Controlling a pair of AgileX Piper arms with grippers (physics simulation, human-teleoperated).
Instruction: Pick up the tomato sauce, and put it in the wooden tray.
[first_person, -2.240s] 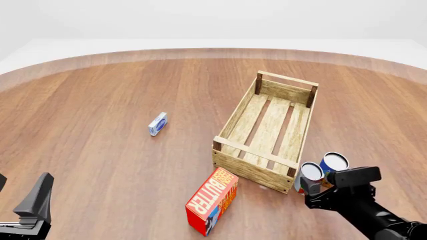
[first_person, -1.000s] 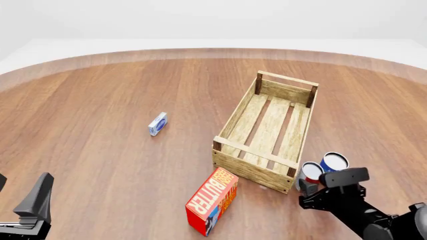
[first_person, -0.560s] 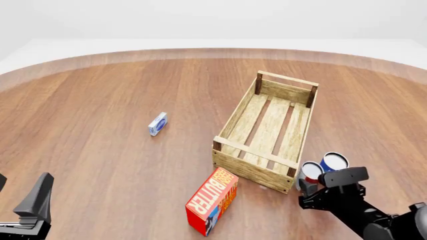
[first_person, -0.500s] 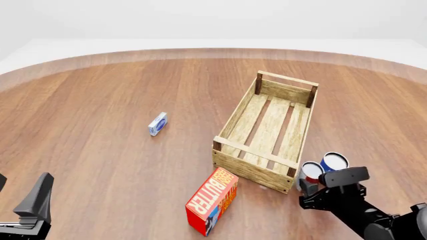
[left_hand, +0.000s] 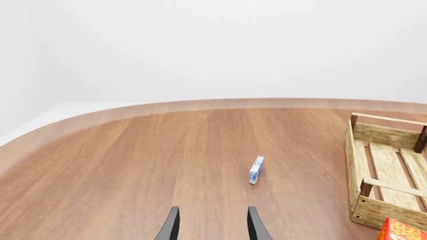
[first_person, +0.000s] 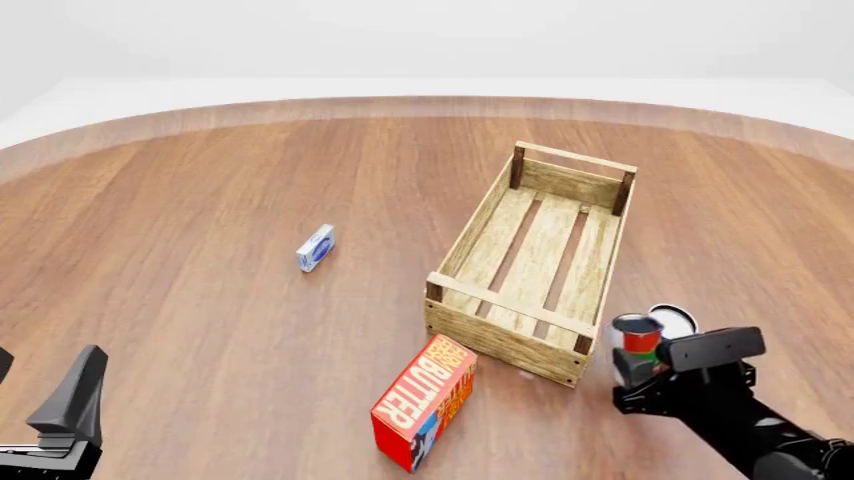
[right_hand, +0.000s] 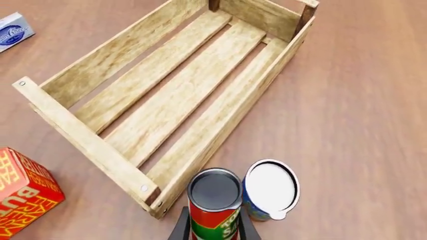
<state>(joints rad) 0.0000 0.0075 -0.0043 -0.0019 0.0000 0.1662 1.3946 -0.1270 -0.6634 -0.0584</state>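
The tomato sauce (first_person: 638, 338) is a small can with a red and green label, held just above the table off the wooden tray's near right corner. My right gripper (first_person: 641, 362) is shut on the tomato sauce, and the right wrist view shows the can (right_hand: 215, 202) upright between both fingers. The wooden tray (first_person: 511, 306) is a slatted light-wood crate with nothing inside; its long side wall (right_hand: 230, 125) lies just beyond the can. My left gripper (left_hand: 212, 227) stands open with nothing in it, low at the near left of the table.
A blue can with a white top (first_person: 671, 319) stands right behind the held can, nearly touching it (right_hand: 270, 187). A red butter box (first_person: 427, 402) lies in front of the tray's near end. A small blue box (first_person: 315, 247) stands well left of the tray.
The right gripper has lifted the tomato sauce off the table, where it stood beside the blue can, and shifted slightly right. The left arm has not moved.
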